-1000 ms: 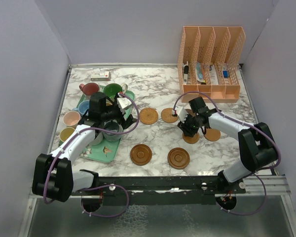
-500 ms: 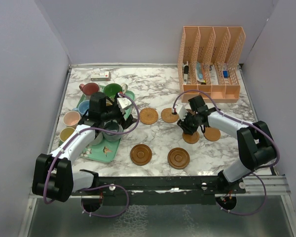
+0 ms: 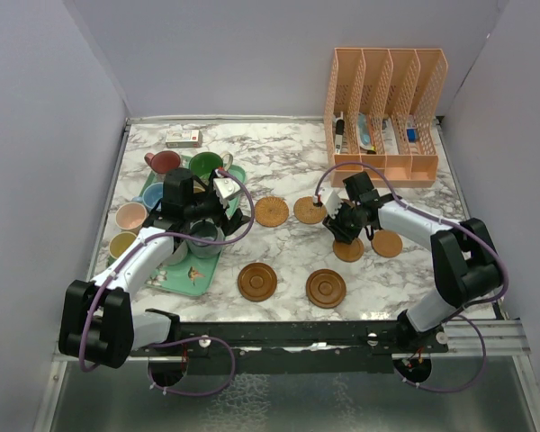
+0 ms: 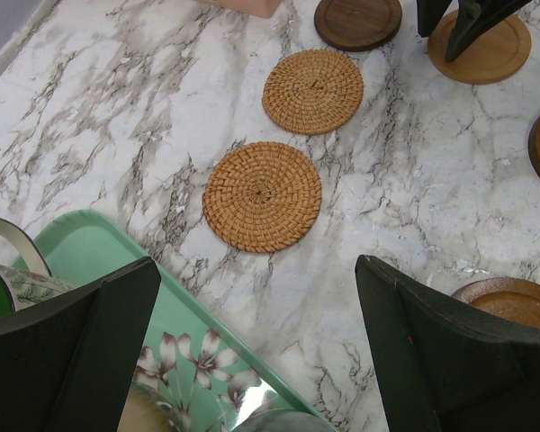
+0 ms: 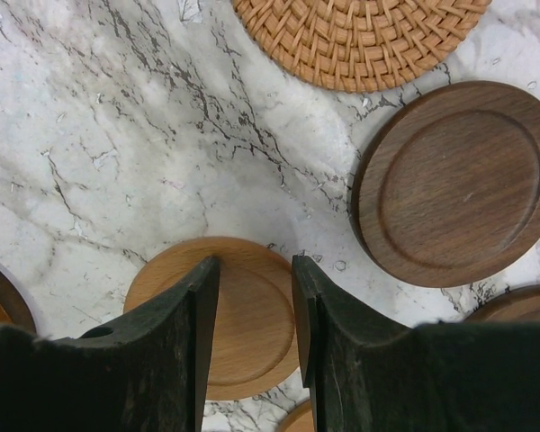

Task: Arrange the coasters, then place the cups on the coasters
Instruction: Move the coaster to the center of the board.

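Observation:
Coasters lie on the marble: two woven ones point(image 4: 262, 195) point(image 4: 312, 90), a dark walnut one point(image 5: 459, 180), a light wood one point(image 5: 243, 333), two brown ringed ones point(image 3: 256, 281) point(image 3: 326, 288) and a tan one point(image 3: 387, 244). My right gripper point(image 5: 255, 265) hangs just over the light wood coaster point(image 3: 348, 250), jaws parted, nothing between them. Cups sit at the left: red point(image 3: 165, 162), green point(image 3: 205, 165), pink point(image 3: 131, 216), yellow point(image 3: 121, 243) and dark grey point(image 3: 204, 236). My left gripper point(image 4: 256, 265) stands wide open over the tray's right edge, the grey cup's rim point(image 4: 279, 423) just below it.
The mint floral tray point(image 3: 193, 274) holds some of the cups at the left. A peach file organizer point(image 3: 387, 108) stands at the back right and a small box point(image 3: 184, 138) at the back left. Walls close in both sides.
My right gripper has drifted slightly toward the back left above the light wood coaster. The left arm and all coasters and cups have stayed put.

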Robot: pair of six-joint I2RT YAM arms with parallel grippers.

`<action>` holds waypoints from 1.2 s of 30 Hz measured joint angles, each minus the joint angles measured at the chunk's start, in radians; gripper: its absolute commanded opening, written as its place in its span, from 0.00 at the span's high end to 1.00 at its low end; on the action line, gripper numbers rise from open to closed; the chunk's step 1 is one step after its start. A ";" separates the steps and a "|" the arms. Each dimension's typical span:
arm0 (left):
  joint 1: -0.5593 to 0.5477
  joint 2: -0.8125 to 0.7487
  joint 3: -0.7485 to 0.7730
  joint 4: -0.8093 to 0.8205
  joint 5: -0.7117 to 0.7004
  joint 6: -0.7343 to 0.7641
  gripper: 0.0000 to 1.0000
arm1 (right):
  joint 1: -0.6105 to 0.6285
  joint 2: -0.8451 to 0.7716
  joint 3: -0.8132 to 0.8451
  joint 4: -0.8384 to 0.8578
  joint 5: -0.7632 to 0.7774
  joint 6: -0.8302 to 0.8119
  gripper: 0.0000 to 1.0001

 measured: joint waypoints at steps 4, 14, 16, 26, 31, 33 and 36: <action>0.000 0.001 0.000 0.000 0.000 0.000 0.05 | 0.000 0.007 0.008 0.000 0.000 0.001 0.62; 0.000 0.003 0.000 0.000 0.000 0.000 0.05 | 0.000 0.015 0.017 0.000 0.000 0.002 0.62; 0.000 0.004 0.000 0.000 0.000 0.001 0.05 | 0.000 0.016 0.018 0.000 0.000 0.002 0.61; 0.000 0.010 0.000 0.000 0.002 0.004 0.05 | 0.000 0.016 0.018 0.000 -0.001 0.004 0.61; 0.000 0.010 0.000 0.000 0.003 0.008 0.05 | 0.000 0.015 0.019 -0.001 0.000 0.003 0.60; 0.000 0.010 0.000 0.000 0.003 0.008 0.05 | 0.000 0.015 0.021 -0.003 0.000 0.003 0.60; 0.000 0.011 0.000 0.000 0.003 0.009 0.05 | 0.000 0.009 0.028 -0.018 0.000 0.001 0.60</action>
